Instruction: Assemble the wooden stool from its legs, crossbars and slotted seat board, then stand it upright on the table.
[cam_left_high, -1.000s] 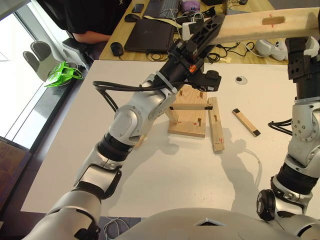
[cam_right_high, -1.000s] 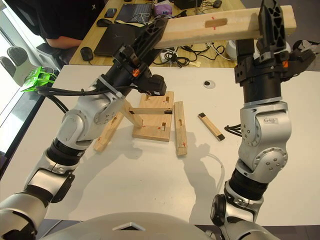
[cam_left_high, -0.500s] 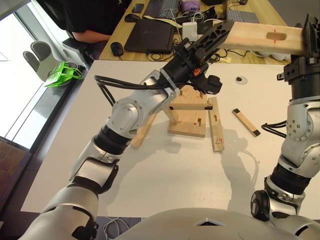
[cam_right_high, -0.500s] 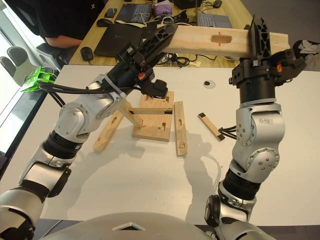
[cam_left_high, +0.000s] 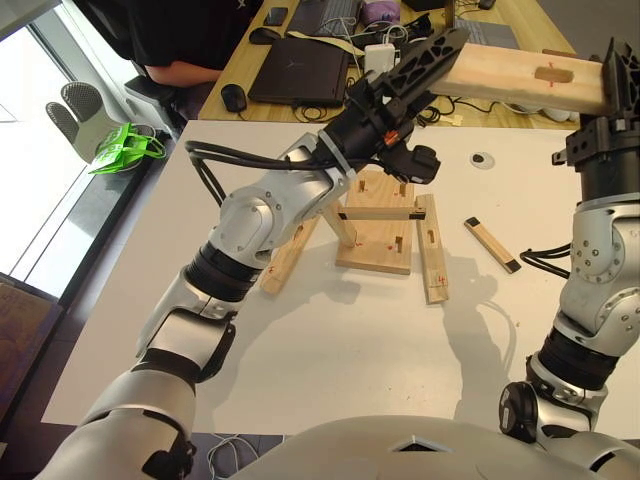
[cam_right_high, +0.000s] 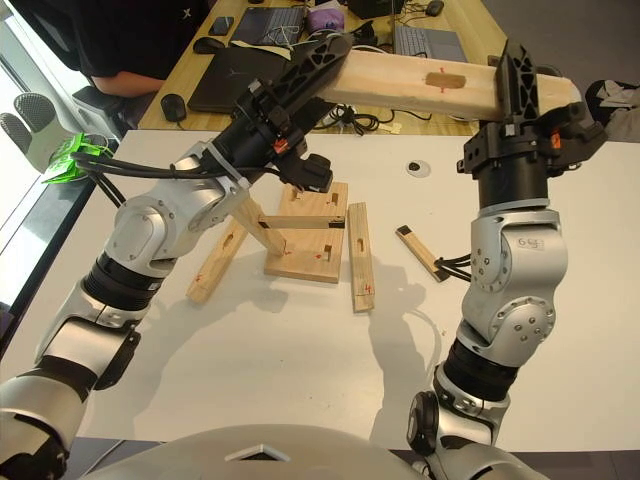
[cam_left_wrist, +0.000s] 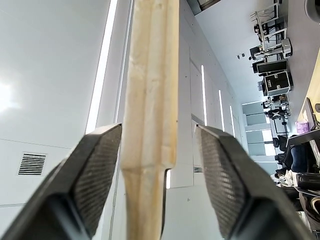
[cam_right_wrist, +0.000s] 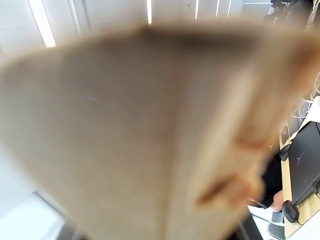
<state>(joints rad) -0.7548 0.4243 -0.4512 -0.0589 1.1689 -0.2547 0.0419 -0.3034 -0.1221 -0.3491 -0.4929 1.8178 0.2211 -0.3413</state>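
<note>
Having been lowered at its right end, the leg (cam_right_high: 420, 85) is clenched by left gripper (cam_right_high: 330, 55) and right gripper (cam_right_high: 520, 72), high above the seat board (cam_right_high: 300, 262); fitting seems near.

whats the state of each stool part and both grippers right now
raised leg, held in the air
left gripper, at the raised leg's left end
right gripper, shut on the raised leg
seat board, flat on the table
fitted leg, tilted on the seat board
crossbar, level above the seat board
left loose leg, lying flat
right loose leg, lying flat
short bar, lying flat
</note>
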